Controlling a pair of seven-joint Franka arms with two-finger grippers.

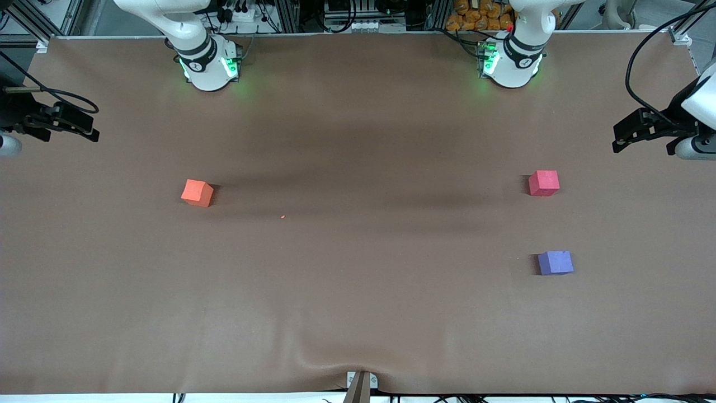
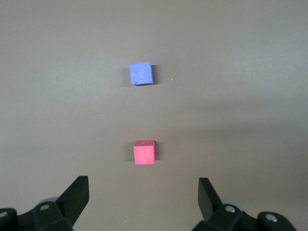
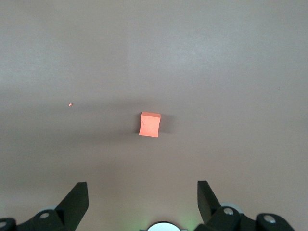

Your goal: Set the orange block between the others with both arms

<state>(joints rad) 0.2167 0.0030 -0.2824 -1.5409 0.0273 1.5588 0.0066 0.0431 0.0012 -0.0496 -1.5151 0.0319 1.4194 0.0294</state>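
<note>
Front view: the orange block [image 1: 197, 192] sits on the brown table [image 1: 358, 313] toward the right arm's end, turned a little askew. The red cube [image 1: 543, 183] and the blue cube [image 1: 555, 262] lie toward the left arm's end, well apart from the orange block, the blue one nearer the camera than the red, with bare table between them. A tiny orange crumb [image 1: 283, 216] lies near the orange block, toward the middle of the table. The right gripper [image 1: 89, 133] hangs over its own end of the table, well apart from the orange block and holding nothing. The left gripper [image 1: 618, 146] hangs over the other end, near the red cube but apart from it, also empty.

Left wrist view: the left gripper [image 2: 143, 188] has its fingers [image 2: 78, 190] spread wide with nothing between them. The red cube [image 2: 144, 152] lies on the table just ahead of the gap, and the blue cube [image 2: 141, 74] lies farther out in line with it.

Right wrist view: the right gripper [image 3: 142, 191] is likewise spread wide and empty. The orange block [image 3: 149, 124] lies ahead of the gap, untouched, with the crumb [image 3: 70, 104] off to one side
</note>
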